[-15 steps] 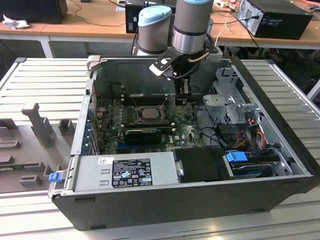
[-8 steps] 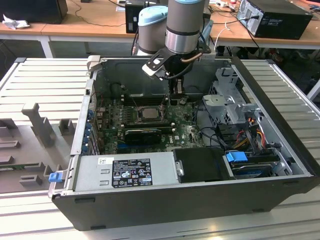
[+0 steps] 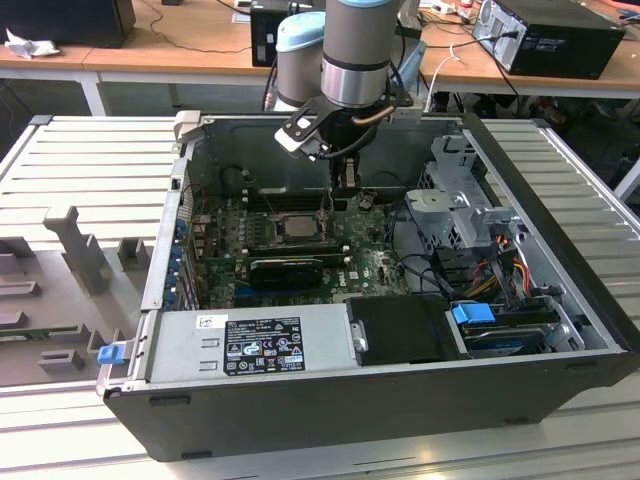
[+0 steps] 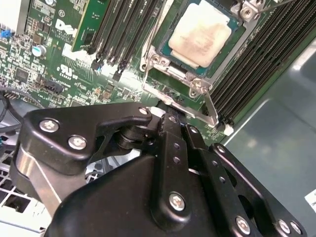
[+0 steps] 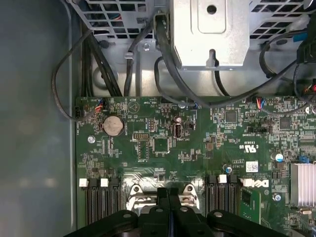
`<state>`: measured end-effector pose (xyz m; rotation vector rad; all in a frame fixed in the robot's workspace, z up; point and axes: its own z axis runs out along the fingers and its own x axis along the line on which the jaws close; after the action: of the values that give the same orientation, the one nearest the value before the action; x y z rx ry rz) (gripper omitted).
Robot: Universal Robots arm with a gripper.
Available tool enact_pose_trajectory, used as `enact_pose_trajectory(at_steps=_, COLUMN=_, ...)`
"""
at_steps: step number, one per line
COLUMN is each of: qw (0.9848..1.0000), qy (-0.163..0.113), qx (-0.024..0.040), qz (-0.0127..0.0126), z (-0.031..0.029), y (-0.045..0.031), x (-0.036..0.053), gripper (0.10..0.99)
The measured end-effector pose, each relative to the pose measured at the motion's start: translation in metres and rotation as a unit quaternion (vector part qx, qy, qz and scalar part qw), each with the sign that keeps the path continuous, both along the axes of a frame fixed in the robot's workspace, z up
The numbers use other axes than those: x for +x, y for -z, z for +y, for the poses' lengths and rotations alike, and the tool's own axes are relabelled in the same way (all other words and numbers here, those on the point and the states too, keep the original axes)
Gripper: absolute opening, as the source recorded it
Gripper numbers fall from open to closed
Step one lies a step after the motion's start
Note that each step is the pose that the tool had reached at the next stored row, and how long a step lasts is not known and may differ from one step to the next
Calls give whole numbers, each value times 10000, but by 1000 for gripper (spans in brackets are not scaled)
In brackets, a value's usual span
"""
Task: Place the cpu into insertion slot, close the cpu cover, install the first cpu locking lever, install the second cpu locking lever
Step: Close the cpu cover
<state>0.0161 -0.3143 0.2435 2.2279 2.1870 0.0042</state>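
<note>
**Me:** One step looks done from my console. The cpu (image 4: 202, 32) sits flat in the insertion slot (image 4: 173, 90), but the cpu cover (image 4: 170, 71) still stands open beside it.

**Colleague:** And the locking levers?

**Me:** One lever (image 4: 211, 106) juts out at the socket's corner, so I judge it unlatched. The other I can't tell.

**Colleague:** Where's your claw?

**Me:** My gripper (image 4: 170, 123) hangs just above that corner of the motherboard (image 5: 163, 128), fingers pressed together, nothing visibly pinched. Both lever steps look left to do.

Matt black claw (image 5: 169, 191); smudged, dull metal cpu (image 4: 202, 34)
</note>
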Motion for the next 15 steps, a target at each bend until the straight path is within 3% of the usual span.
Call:
enact_pose_trajectory(at_steps=9, qw=10000, qy=0, qx=2, qz=-8, z=1, y=12, x=-57, gripper=106)
enact_pose_trajectory(at_steps=12, qw=10000, qy=-33, qx=4, qz=-7, z=0, y=100, x=-87, gripper=106)
enact_pose_trajectory(at_steps=13, qw=10000, qy=-83, qx=17, qz=-8, z=0, y=125, x=-117, gripper=106)
enact_pose_trajectory(at_steps=15, qw=9999, qy=-96, qx=30, qz=-7, z=0, y=139, x=-278, gripper=106)
